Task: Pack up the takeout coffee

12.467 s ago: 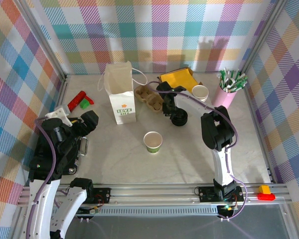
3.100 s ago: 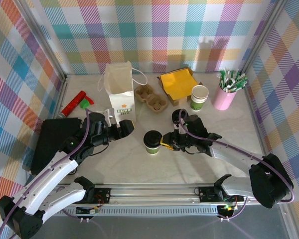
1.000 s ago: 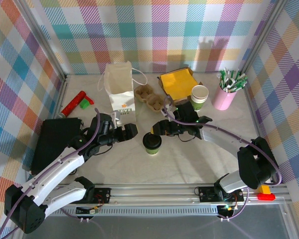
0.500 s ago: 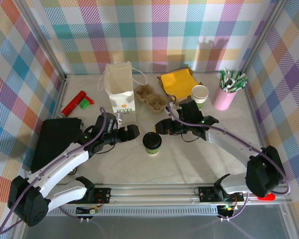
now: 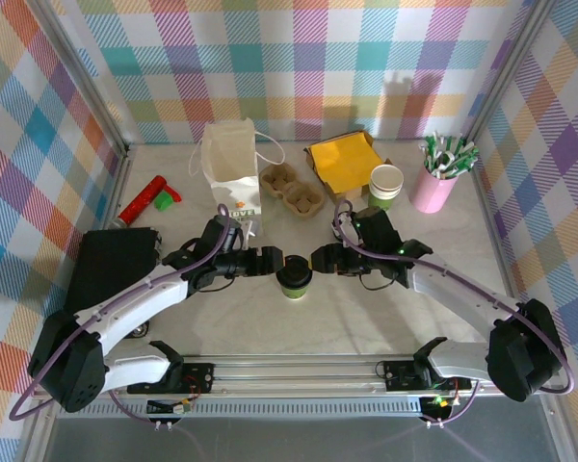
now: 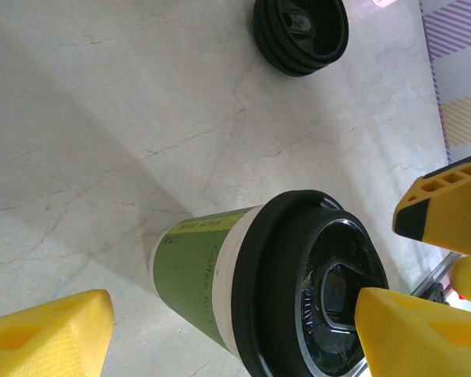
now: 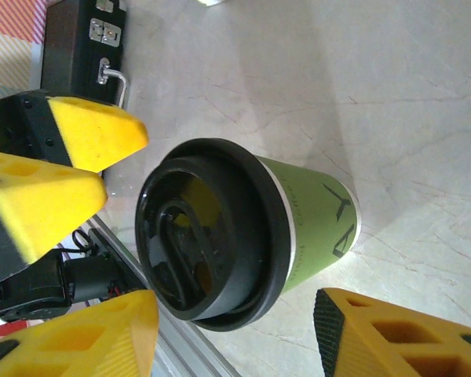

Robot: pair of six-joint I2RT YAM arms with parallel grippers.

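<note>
Coffee cup (image 5: 293, 277), black lid (image 6: 314, 290) on, standing upright near tabletop (image 5: 366, 318) front edge, centre. Left claw (image 5: 269, 262) gaping wide, right claw (image 5: 321, 258) partly open, both straddling cup, gripping nothing.

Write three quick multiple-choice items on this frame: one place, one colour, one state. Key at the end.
1. Where does the lidded cup stand?
A. far left corner
B. mid-table, between the left gripper and the right gripper
C. far right corner

2. What colour is the lid on that cup?
A. white
B. green
C. black

3. How is the left gripper set?
A. open, with the cup between its fingers
B. shut tight with nothing between them
C. lifting the cup off the table

Key:
1 B, the overhead view shows a gripper on each side of it.
2 C, both wrist views show a black lid above the green band.
3 A, the left wrist view shows a gap between finger and cup wall, and the cup stands on the table.
</note>
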